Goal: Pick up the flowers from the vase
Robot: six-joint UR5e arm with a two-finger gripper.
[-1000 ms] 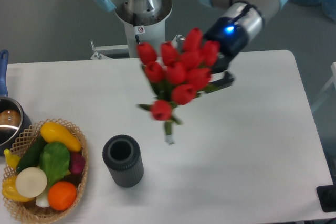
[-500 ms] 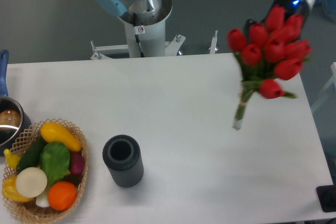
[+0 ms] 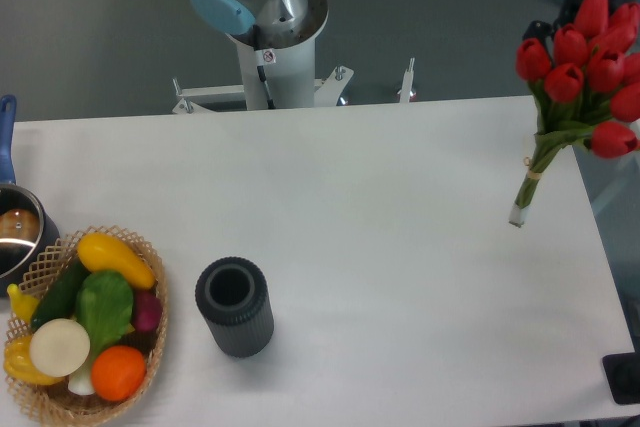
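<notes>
The flowers [image 3: 585,62], a bunch of red tulips with green leaves and bound stems, hang in the air over the table's far right edge, stem ends [image 3: 517,215] pointing down and left. My gripper [image 3: 546,33] is at the top right, mostly hidden behind the blooms. It holds the bunch, and only a dark part of it and the wrist with its blue light show. The vase [image 3: 234,305], dark grey and ribbed, stands upright and empty at the lower left of the table, far from the gripper.
A wicker basket [image 3: 150,282] of vegetables sits at the front left corner. A steel pot [image 3: 18,232] with a blue handle is at the left edge. The arm's base [image 3: 268,32] stands behind the table. A dark object [image 3: 624,377] lies off the front right corner.
The gripper has carried the flowers from above the table's middle to the right and away, and they now hang over the right edge. The vase has not moved.
</notes>
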